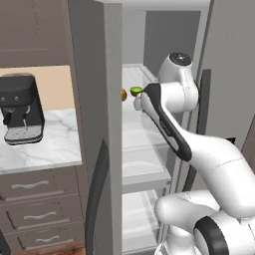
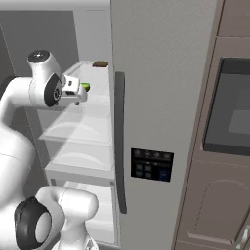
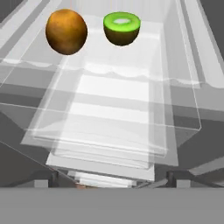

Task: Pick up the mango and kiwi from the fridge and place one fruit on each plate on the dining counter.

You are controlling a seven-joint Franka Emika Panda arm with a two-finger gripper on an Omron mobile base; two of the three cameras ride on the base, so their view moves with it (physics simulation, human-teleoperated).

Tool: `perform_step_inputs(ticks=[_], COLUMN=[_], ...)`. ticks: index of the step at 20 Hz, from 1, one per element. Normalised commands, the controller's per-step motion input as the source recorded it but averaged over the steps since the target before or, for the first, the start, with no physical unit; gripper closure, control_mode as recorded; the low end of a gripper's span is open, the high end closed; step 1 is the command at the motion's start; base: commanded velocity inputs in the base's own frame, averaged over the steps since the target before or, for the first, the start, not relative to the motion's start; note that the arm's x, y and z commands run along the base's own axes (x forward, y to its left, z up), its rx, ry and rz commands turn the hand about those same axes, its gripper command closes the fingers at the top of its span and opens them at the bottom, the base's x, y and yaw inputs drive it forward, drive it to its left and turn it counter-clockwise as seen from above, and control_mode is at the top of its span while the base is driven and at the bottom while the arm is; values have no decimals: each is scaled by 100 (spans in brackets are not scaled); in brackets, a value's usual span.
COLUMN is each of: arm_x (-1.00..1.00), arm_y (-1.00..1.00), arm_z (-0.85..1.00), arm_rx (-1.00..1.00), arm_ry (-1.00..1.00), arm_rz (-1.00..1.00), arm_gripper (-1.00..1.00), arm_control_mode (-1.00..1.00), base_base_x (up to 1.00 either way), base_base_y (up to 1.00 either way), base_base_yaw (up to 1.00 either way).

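Hand view: mango (image 3: 66, 31) and kiwi (image 3: 122, 28) side by side, apart, on a clear glass shelf inside the open fridge (image 1: 94, 74), mango to the left. Gripper (image 1: 138, 102) near the kiwi; jaw state cannot be told. Coffee machine (image 1: 21, 109) on worktop, far left.
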Motion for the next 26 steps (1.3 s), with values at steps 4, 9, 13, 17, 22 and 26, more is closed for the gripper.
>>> perform_step_inputs(ticks=[4, 9, 13, 17, 22, 26], arm_x=[83, 66, 69, 73, 51, 51], arm_y=[63, 8, 0, 0, -5, -9], arm_z=[32, 47, 15, -8, -2, -27], arm_rx=[-3, 0, 1, 0, 0, 0], arm_ry=[-8, 6, 22, 17, 9, 7], arm_rz=[2, 0, 1, 4, 1, 0], arm_gripper=[-100, -100, -100, -100, -100, -100], arm_control_mode=[-100, -100, -100, -100, -100, -100], base_base_x=[0, 0, 0, 0, 0, 0], base_base_y=[0, 0, 0, 0, 0, 0], base_base_yaw=[0, 0, 0, 0, 0, 0])
